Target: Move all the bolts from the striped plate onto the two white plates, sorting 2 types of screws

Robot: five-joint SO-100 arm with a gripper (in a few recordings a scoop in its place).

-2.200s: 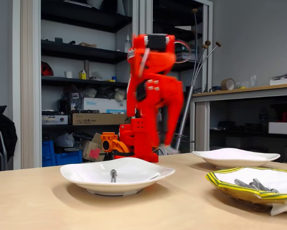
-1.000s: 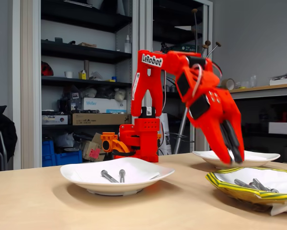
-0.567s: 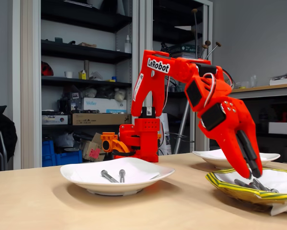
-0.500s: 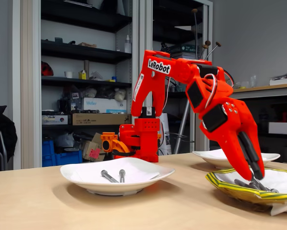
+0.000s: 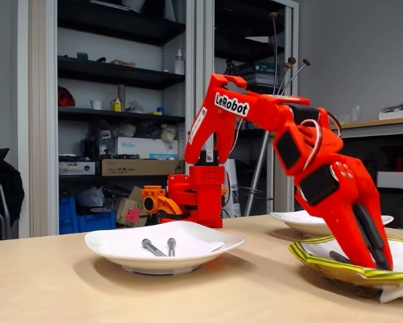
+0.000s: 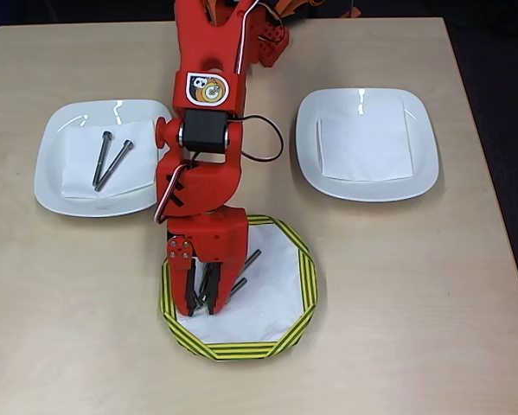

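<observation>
The remaining bolts [image 6: 241, 270] lie bunched on the striped plate [image 6: 303, 275] at the surface's near edge, with the tool [image 6: 202, 303] down among them, its jaws slightly apart and gripping nothing I can make out. It may pinch two bolts together, or slip off a shaft. The arm reads "LeRobot" [image 5: 231, 105]; a shelf box reads "Weller" [image 5: 127, 145].

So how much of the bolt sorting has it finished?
Two long bolts already lie on the left white plate. The gripper is down in the striped plate among the remaining bolts; whether it has gripped one is unclear. The right white plate has no bolts yet.
</observation>
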